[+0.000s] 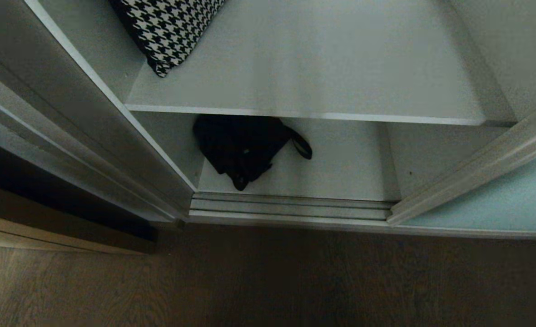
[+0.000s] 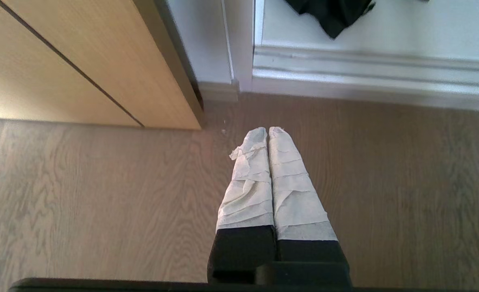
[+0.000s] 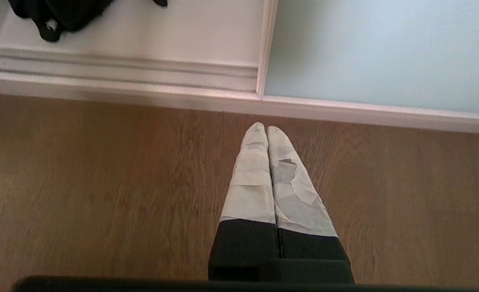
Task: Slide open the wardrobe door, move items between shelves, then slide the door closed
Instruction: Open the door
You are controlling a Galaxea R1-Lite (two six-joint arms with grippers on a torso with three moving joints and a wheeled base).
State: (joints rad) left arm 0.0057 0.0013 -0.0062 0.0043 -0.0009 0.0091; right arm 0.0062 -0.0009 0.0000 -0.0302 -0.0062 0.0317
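Observation:
The wardrobe stands open, its frosted teal sliding door (image 1: 499,200) pushed to the right. A black fabric bag (image 1: 240,147) lies on the bottom shelf (image 1: 340,168), half under the grey shelf above (image 1: 318,77). A houndstooth piece (image 1: 170,27) rests at that upper shelf's back left. My left gripper (image 2: 268,129) hangs shut over the wood floor, short of the door track, holding nothing; the bag (image 2: 329,14) lies beyond it. My right gripper (image 3: 262,127) is shut too, empty, near the teal door's (image 3: 385,52) frame edge, with the bag (image 3: 57,14) off to one side. Neither arm shows in the head view.
A silver double door track (image 1: 290,206) runs along the wardrobe's foot. A tan wooden panel (image 2: 81,61) stands left of the opening. The wardrobe's left side wall (image 1: 68,113) and dark wood floor (image 1: 272,281) frame the approach.

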